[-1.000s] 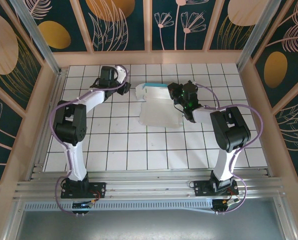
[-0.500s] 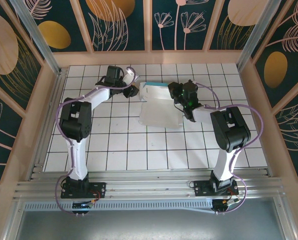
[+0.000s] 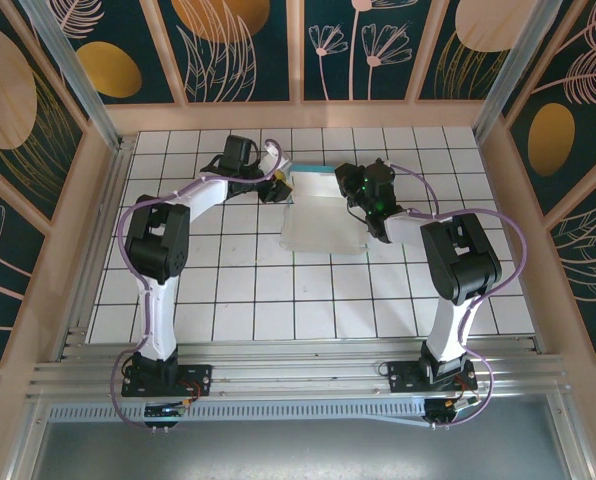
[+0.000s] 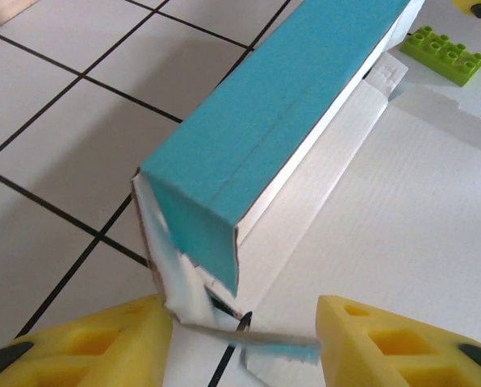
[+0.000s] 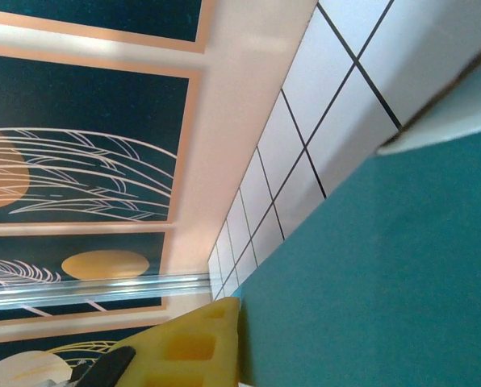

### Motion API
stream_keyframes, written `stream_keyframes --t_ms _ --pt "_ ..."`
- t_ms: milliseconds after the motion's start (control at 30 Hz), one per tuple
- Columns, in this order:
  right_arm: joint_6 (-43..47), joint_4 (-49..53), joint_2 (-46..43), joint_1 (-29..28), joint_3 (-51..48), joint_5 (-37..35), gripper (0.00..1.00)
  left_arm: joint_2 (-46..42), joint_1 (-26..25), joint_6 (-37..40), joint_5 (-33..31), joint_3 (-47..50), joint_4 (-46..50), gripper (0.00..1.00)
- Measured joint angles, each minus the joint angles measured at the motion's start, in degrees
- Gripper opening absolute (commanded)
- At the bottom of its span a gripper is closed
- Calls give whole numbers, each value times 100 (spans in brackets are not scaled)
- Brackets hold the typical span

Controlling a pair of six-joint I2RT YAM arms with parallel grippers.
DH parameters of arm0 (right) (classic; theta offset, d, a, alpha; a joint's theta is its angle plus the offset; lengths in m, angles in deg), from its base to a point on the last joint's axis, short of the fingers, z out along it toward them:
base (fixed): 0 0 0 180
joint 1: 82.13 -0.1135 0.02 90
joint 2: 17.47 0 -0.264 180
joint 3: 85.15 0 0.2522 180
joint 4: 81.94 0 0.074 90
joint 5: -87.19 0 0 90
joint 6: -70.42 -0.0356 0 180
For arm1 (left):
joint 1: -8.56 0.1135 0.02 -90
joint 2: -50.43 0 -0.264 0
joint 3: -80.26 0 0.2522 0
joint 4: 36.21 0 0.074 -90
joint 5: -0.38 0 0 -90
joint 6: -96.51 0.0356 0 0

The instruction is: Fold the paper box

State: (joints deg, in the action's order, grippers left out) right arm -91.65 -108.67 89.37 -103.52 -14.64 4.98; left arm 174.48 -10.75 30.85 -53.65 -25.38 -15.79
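One long wall of the box (image 3: 321,222) stands folded up, turquoise out, white sheet flat beside it. Its ragged end flap now sits between the left gripper's (image 4: 240,330) spread jaws, that arm having just swung in, so closing that end looks next. The right gripper (image 3: 356,188) stays at the wall's other end, card against one finger (image 5: 184,347); whether it grips, I can't tell.

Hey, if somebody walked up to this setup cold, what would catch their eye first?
Probably the paper box, a white sheet at the far middle of the tiled table, with its far edge folded up into a bright turquoise ridge. The left gripper stands open at the ridge's left end and the right gripper is at its right end. A small green brick lies near the box.
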Motion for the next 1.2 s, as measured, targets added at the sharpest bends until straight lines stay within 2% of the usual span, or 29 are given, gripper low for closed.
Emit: stream_keyframes --t_ms 233,500,567,667,767,1000,1200 --pt "-2 4 0 -4 0 -4 12 297 -94 -195 -26 -284 -26 48" --pt "20 9 0 -4 0 -9 12 374 -111 -304 96 -323 -52 56" --pt "22 20 -2 -4 0 -22 12 374 -107 -343 160 -317 -61 65" --pt "24 48 -20 -4 0 -17 12 326 -118 -439 280 -175 -208 86" --pt "44 50 -31 -7 0 -17 12 20 -155 -533 208 352 -450 98" --pt "87 52 -31 -7 0 -17 12 -975 -133 -557 -144 975 -739 98" --pt "125 52 -31 -4 0 -17 12 -1808 201 -592 -216 1526 -1069 91"
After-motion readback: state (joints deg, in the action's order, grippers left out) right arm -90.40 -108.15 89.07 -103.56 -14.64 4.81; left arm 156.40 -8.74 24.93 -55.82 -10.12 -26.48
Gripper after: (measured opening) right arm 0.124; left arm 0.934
